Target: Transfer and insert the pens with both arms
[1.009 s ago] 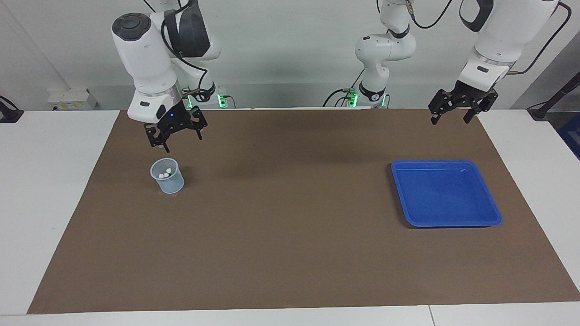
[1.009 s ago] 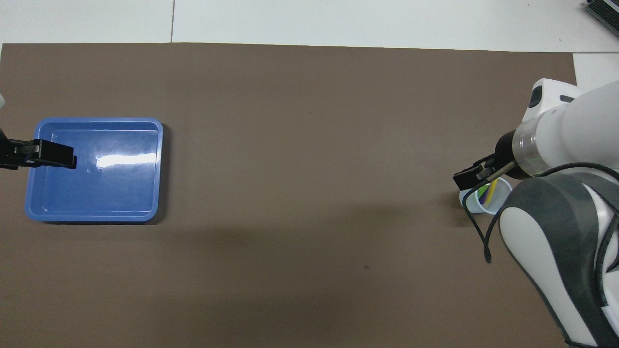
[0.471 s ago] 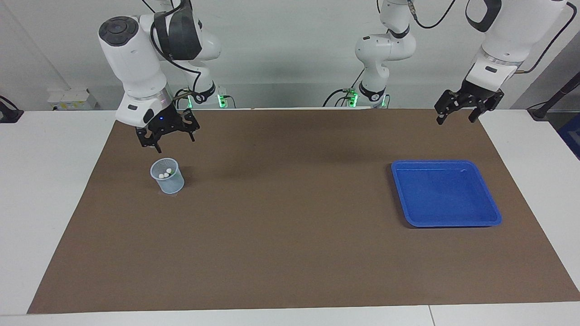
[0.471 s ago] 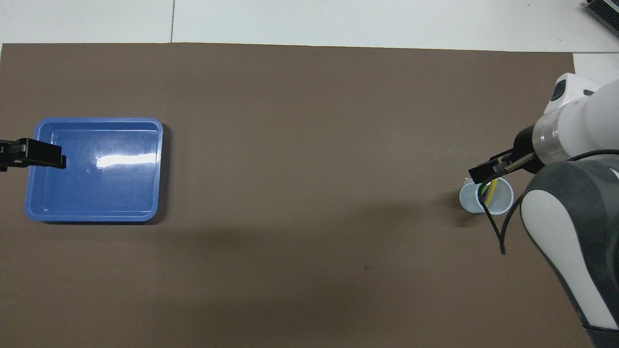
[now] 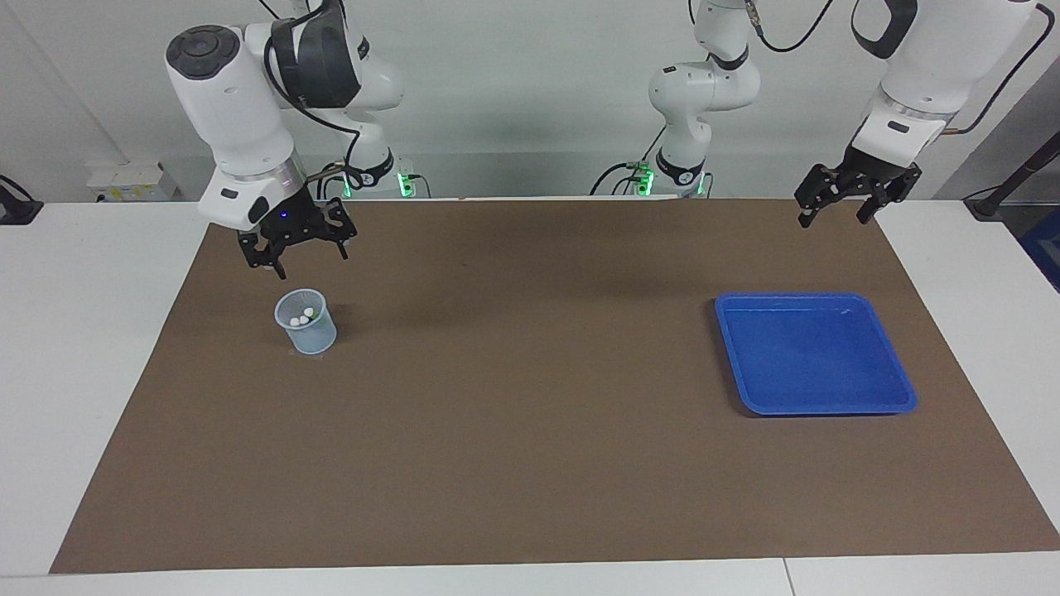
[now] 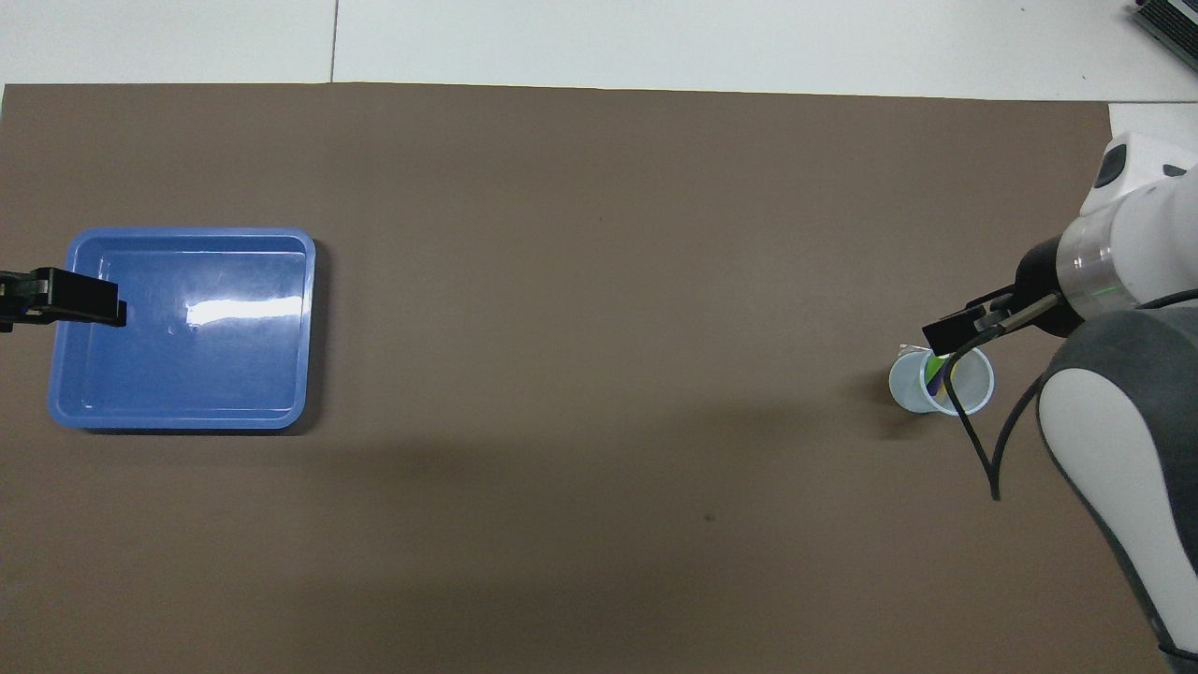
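Whitish-capped pens (image 5: 303,316) stand in cup (image 5: 306,324) below open right gripper (image 5: 295,252).

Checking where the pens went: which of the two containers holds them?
The small translucent cup under the right tool; whitish pen caps poke up inside. The blue tray is empty.

Cup (image 5: 305,321): on mat (image 5: 530,463), 9 o'clock in facing view, right arm's end.
Pens (image 5: 303,315): inside cup.
Tray (image 5: 816,354): 3 o'clock, left arm's end.
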`<state>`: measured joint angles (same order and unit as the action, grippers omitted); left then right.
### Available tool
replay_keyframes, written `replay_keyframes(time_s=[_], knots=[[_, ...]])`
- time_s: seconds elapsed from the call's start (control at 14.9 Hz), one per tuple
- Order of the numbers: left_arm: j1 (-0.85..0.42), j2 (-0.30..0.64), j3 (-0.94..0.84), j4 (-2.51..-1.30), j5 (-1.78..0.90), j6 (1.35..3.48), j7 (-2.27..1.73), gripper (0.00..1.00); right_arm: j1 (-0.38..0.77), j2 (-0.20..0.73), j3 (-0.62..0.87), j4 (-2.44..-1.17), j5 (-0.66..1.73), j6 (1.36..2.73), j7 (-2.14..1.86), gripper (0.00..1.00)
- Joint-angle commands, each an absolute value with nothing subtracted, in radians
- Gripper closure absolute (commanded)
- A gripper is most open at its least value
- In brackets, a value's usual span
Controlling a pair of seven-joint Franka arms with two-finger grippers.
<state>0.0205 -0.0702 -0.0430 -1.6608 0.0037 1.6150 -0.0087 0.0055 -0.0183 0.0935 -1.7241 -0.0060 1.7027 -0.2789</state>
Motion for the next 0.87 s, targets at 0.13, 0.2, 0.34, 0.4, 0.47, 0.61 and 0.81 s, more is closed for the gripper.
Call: replay_keyframes(time_s=[0.13,0.2,0.34,0.4,0.47,0.61,0.81], knots=[[0.017,-0.071,-0.044,-1.646,0.014,1.595,-0.017,0.0,0.0,-0.018,0.091,-1.71,-0.02,1.678,-0.163,0.0],[0.017,-0.071,-0.044,-1.646,0.014,1.595,-0.017,0.0,0.0,-0.018,0.075,-1.709,-0.015,1.681,-0.163,0.0],[0.018,-0.071,-0.044,-1.647,0.014,1.598,-0.017,0.0,0.002,-0.018,0.051,-1.712,-0.005,1.683,-0.163,0.0],[0.02,-0.072,-0.044,-1.647,0.014,1.601,-0.017,0.0,0.002,-0.018,0.049,-1.712,-0.005,1.683,-0.163,0.0],[0.02,-0.072,-0.044,-1.647,0.014,1.601,-0.017,0.0,0.002,-0.017,0.049,-1.712,-0.005,1.684,-0.163,0.0],[0.021,-0.072,-0.044,-1.647,0.014,1.603,-0.017,0.0,0.002,-0.018,0.048,-1.712,-0.005,1.681,-0.161,0.0],[0.021,-0.072,-0.046,-1.647,0.014,1.605,-0.017,0.0,0.002,-0.018,0.048,-1.712,-0.005,1.678,-0.161,0.0]])
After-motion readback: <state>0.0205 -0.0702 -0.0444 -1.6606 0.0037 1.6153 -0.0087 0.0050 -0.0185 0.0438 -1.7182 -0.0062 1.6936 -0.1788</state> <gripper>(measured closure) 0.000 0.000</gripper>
